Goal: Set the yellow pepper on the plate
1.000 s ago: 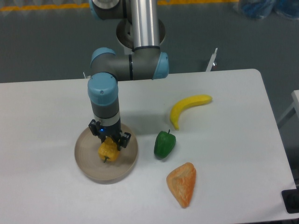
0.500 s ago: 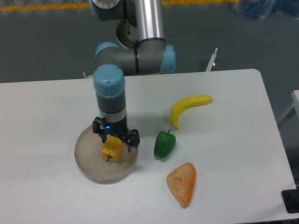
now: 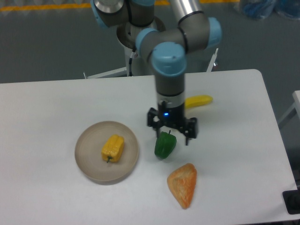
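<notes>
The yellow pepper (image 3: 113, 148) lies on its side in the middle of the round beige plate (image 3: 89, 164) at the left of the table, its dark stem pointing toward the front. My gripper (image 3: 171, 132) is open and empty. It hangs to the right of the plate, high above and behind the green pepper (image 3: 165, 145), well apart from the yellow pepper.
A yellow banana (image 3: 200, 100) lies behind the gripper, partly hidden by the arm. An orange wedge-shaped piece (image 3: 183, 184) lies at the front right. The table's right edge is near the banana's side.
The gripper let go of the yellow pepper, which stays on the plate, and the arm swung right to above the green pepper.
</notes>
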`<control>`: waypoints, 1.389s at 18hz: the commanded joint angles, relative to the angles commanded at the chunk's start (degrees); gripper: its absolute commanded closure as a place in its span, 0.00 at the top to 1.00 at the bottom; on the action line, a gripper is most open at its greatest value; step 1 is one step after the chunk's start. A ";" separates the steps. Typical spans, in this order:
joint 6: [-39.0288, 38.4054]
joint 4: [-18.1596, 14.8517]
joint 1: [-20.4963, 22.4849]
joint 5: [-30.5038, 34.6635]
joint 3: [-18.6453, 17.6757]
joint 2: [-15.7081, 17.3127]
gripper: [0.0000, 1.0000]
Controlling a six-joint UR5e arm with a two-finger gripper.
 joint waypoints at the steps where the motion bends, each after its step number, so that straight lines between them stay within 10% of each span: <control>1: 3.40 0.09 0.97 0.00 0.36 -0.26 1.00; 25: 10.82 0.18 2.04 1.32 3.26 -1.41 1.00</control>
